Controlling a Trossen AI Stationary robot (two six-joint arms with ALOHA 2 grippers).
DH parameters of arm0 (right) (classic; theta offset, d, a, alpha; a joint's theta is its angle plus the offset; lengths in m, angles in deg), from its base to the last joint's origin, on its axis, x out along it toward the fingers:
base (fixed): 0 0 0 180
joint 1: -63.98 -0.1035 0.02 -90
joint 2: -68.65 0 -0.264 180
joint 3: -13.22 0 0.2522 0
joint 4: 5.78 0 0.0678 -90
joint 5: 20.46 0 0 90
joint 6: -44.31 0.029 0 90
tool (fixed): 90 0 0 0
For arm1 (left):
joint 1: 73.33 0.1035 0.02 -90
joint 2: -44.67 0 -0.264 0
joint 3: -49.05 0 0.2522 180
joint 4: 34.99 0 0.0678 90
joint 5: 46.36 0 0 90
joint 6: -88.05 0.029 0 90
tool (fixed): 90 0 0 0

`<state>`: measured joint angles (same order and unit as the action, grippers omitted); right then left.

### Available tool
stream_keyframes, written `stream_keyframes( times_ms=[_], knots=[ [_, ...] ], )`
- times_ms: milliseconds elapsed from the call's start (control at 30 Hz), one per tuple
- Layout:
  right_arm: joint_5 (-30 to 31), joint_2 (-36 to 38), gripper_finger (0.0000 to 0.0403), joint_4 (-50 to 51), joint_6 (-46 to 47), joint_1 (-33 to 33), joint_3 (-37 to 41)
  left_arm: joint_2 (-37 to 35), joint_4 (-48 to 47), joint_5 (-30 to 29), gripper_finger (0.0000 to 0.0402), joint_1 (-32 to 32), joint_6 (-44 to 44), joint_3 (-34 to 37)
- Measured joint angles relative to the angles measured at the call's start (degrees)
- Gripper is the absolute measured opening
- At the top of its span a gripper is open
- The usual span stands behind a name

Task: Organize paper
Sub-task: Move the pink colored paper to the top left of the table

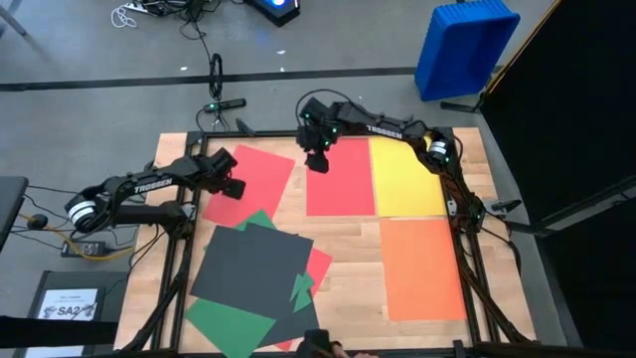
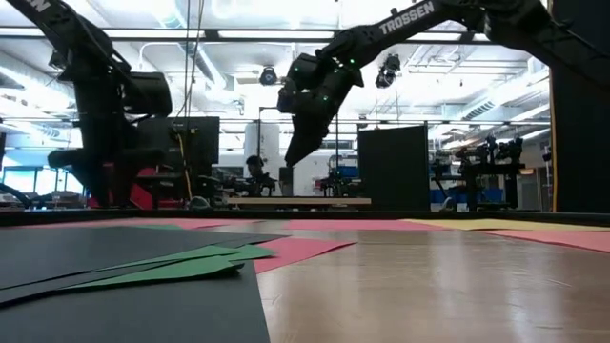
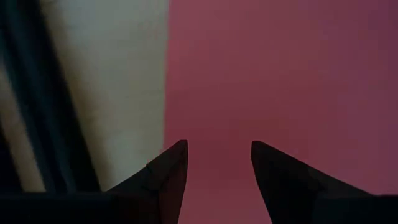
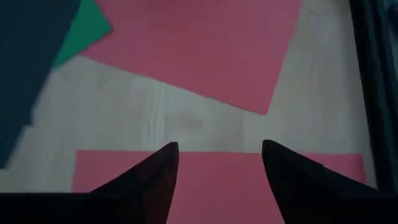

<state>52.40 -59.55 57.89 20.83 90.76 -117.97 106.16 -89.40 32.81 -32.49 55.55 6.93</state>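
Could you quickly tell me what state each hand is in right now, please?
Left hand: open, empty, over the tilted red sheet.
Right hand: open, empty, above the straight red sheet.

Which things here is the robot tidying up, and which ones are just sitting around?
For the job:
- red paper under the right hand
- tilted red paper by the left hand
- yellow paper
- orange paper
- dark grey paper
- green paper

Just lying about:
- blue bin on the floor
- white printed sheet off the table
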Motion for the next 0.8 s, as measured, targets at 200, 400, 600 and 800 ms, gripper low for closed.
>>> stream_keyframes(
  times_ms=[200,400,600,800],
  knots=[
    [5.4,-0.1,0.0203,1.9,-4.2,-5.8,0.8,0.5,7.1,-5.5,0.0163,0.4,-2.3,0.0],
    [5.2,-0.1,0.0178,10.5,-3.9,-12.0,0.9,3.5,11.5,-5.3,0.0163,3.8,-2.0,0.0],
    [0.1,-0.1,0.0155,10.9,-0.9,-16.4,0.9,12.4,14.1,-1.6,0.0163,7.8,1.1,-1.1],
    [-4.5,-0.1,0.0146,9.7,3.0,-17.9,5.5,17.6,13.4,-1.9,0.0163,8.7,7.1,-5.6]
  ],
)
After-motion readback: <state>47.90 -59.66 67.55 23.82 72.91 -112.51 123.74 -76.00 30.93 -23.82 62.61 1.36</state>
